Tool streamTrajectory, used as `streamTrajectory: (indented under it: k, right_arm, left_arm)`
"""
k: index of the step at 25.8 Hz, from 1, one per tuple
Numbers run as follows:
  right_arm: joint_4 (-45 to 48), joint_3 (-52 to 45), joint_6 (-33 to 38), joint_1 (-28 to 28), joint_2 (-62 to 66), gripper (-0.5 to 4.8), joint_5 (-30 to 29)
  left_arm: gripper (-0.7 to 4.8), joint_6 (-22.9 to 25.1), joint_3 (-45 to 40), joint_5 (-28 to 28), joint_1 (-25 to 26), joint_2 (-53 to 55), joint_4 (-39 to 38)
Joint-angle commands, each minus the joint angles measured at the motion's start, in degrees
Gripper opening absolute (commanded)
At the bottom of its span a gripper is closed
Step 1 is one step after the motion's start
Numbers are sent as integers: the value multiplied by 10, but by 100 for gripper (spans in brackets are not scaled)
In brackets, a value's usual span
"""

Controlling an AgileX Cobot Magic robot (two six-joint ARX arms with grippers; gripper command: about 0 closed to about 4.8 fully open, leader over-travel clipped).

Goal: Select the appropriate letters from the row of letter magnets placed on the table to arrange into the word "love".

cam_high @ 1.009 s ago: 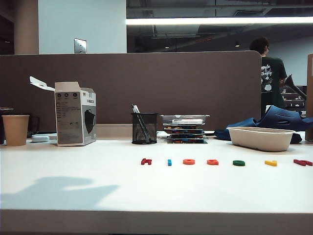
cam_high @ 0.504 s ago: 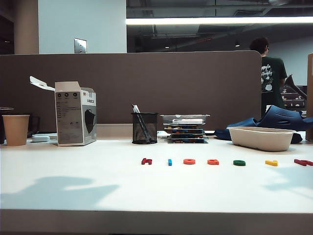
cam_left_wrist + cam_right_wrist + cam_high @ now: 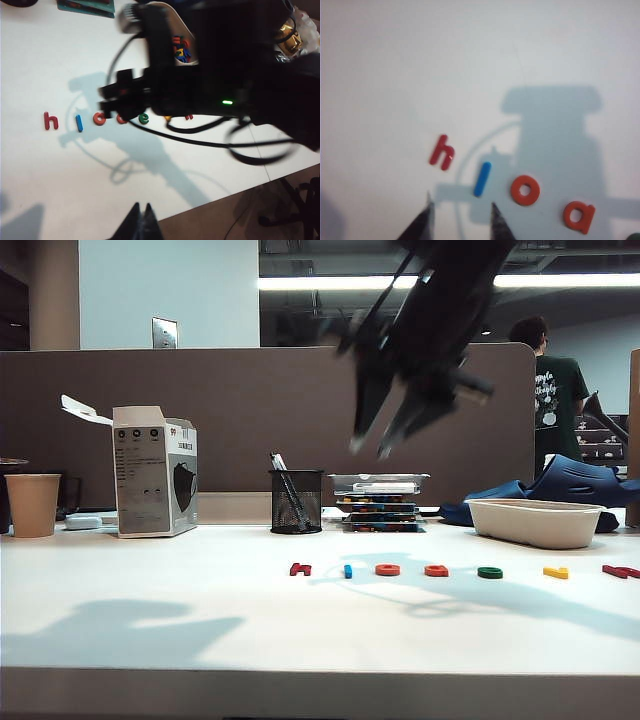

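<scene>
Nothing arranged yet: seven letter magnets (image 3: 436,570) lie in their row mid-frame. Right gripper (image 3: 368,448) hangs above, jaws spread, empty; left gripper (image 3: 141,222) jaws pressed together.

The letter magnets lying in a row on the white table (image 3: 150,580) read as lowercase letters. In the right wrist view: a dark red "h" (image 3: 441,152), a blue "l" (image 3: 482,179), an orange-red "o" (image 3: 524,190) and an orange-red "a" (image 3: 579,216). In the left wrist view the row reads "h l o a e", the green "e" (image 3: 144,119) last before the arm partly hides the rest. Print on the white carton (image 3: 155,472) and on the standing person's dark T-shirt (image 3: 553,400) is too small to read.
</scene>
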Motion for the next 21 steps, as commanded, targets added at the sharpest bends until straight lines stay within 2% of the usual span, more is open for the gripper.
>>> streamTrajectory:
  k: [1, 8, 14, 21]
  right_arm:
    - [-14, 23, 5, 21, 46, 149, 30]
    - [-17, 51, 9, 35, 118, 149, 40]
    - [-17, 53, 9, 34, 140, 149, 67]
    - [-10, 53, 9, 34, 162, 149, 67]
  left_arm:
    - [-4, 2, 2, -2, 1, -1, 4]
    - [-4, 2, 1, -2, 1, -1, 3]
    - [-4, 2, 1, -2, 1, -1, 3]
    - [-4, 2, 1, -2, 1, -1, 3]
